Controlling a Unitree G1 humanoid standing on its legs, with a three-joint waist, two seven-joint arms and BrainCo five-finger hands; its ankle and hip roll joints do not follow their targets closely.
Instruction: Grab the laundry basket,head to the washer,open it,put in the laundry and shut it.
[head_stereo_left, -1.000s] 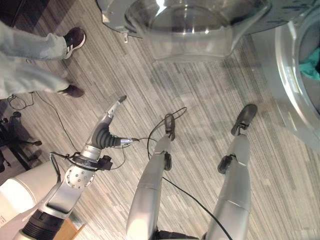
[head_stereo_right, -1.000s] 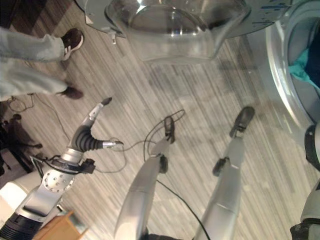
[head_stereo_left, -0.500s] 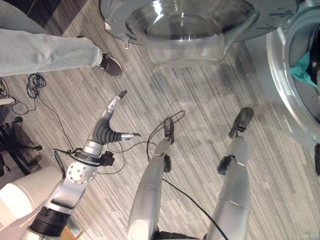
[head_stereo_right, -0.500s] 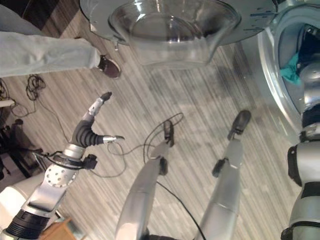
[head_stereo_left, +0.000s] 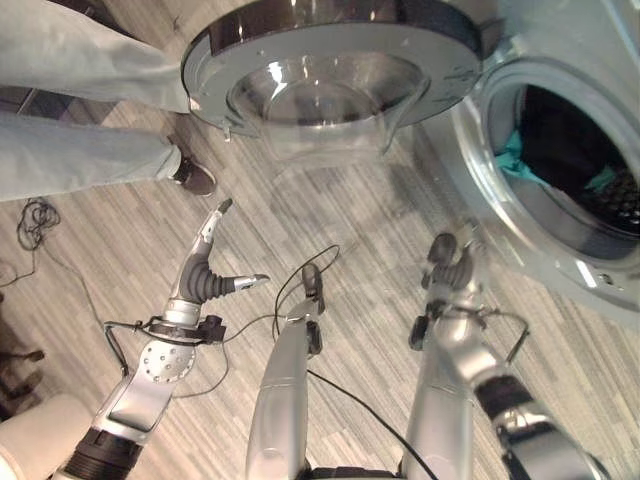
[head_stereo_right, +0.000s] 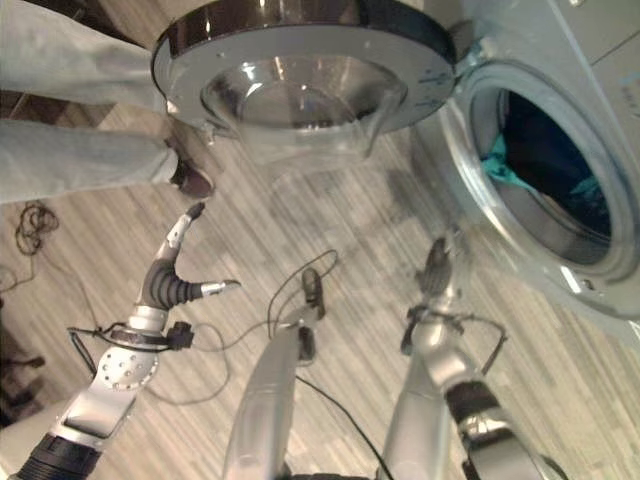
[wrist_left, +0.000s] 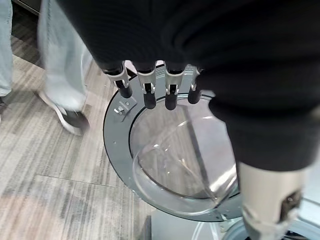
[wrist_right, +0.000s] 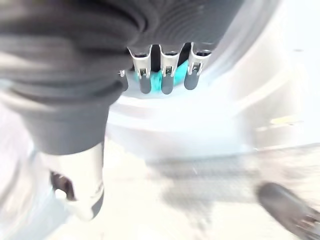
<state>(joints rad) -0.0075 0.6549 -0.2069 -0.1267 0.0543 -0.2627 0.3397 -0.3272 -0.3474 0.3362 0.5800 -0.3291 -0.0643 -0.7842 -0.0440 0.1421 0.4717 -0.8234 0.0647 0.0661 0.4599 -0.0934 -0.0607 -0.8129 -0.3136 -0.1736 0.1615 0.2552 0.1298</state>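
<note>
The washer's round door (head_stereo_left: 330, 60) hangs wide open, its glass bowl facing me. Beside it the drum opening (head_stereo_left: 560, 160) holds dark laundry and a teal cloth (head_stereo_left: 512, 160). My left hand (head_stereo_left: 205, 275) hovers over the floor below the door, open, fingers straight and holding nothing; its wrist view shows the door (wrist_left: 175, 160) past the fingertips. My right hand (head_stereo_left: 450, 272) is raised low in front of the drum opening, open and empty. In its wrist view the straight fingers (wrist_right: 167, 80) point at the teal cloth inside the drum.
A person in light jeans (head_stereo_left: 70, 150) stands at the upper left, one dark shoe (head_stereo_left: 193, 178) close to the door's edge. Grey wood-plank floor (head_stereo_left: 350, 220) lies between the door and me. Loose cables (head_stereo_left: 35, 215) lie at the left.
The camera has swung toward the washer, so more of the drum opening shows. My right arm has moved across in front of the opening. The person's legs have shifted. The left hand keeps its pose.
</note>
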